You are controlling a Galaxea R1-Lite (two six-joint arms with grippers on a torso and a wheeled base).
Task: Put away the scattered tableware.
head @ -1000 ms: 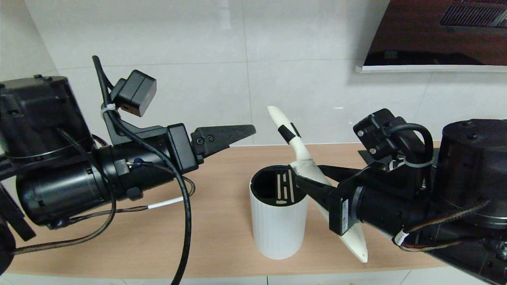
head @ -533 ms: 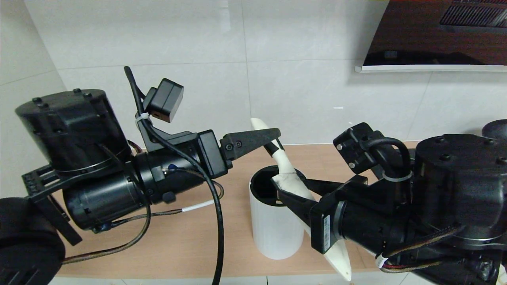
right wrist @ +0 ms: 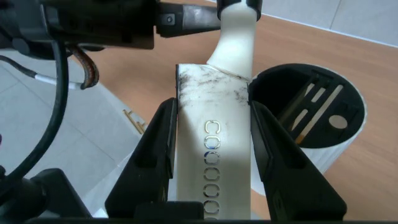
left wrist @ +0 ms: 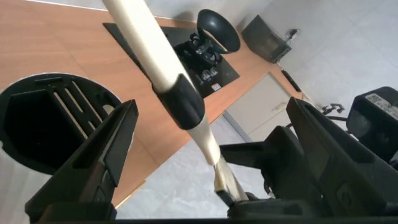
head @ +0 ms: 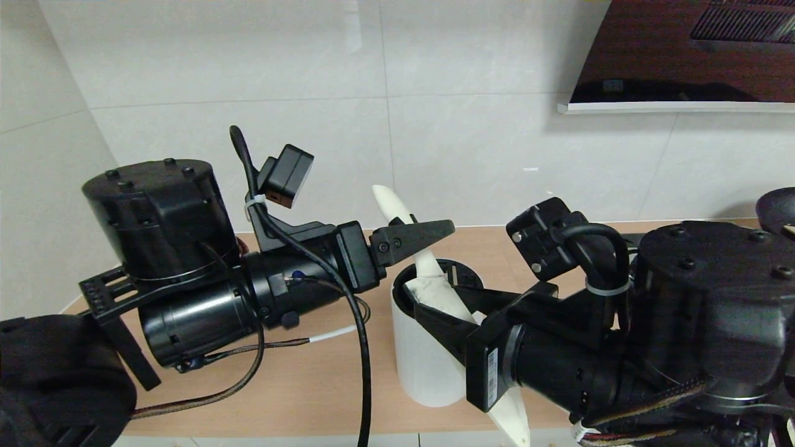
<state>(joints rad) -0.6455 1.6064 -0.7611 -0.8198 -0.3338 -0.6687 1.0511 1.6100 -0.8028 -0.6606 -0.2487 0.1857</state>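
A white knife with a black band on its handle is tilted over the white cylindrical holder [head: 428, 369] on the wooden counter. My right gripper [head: 448, 305] is shut on the blade [right wrist: 211, 124], whose end hangs below the gripper in front of the holder. The handle [left wrist: 163, 74] points up and to the left. My left gripper [head: 428, 233] is open, its two fingers straddling the handle near the black band [left wrist: 185, 106] without touching it. The holder [right wrist: 311, 109] has a black slotted insert [left wrist: 43, 121].
The wooden counter [head: 298, 379] runs along a white tiled wall. At its right end a black gas hob carries a dark pan. A range hood [head: 683, 56] hangs at the upper right. The counter's front edge lies just below the holder.
My right gripper has carried the knife leftward, bringing it over the holder's mouth. My left gripper has moved right and now has the handle between its fingers.
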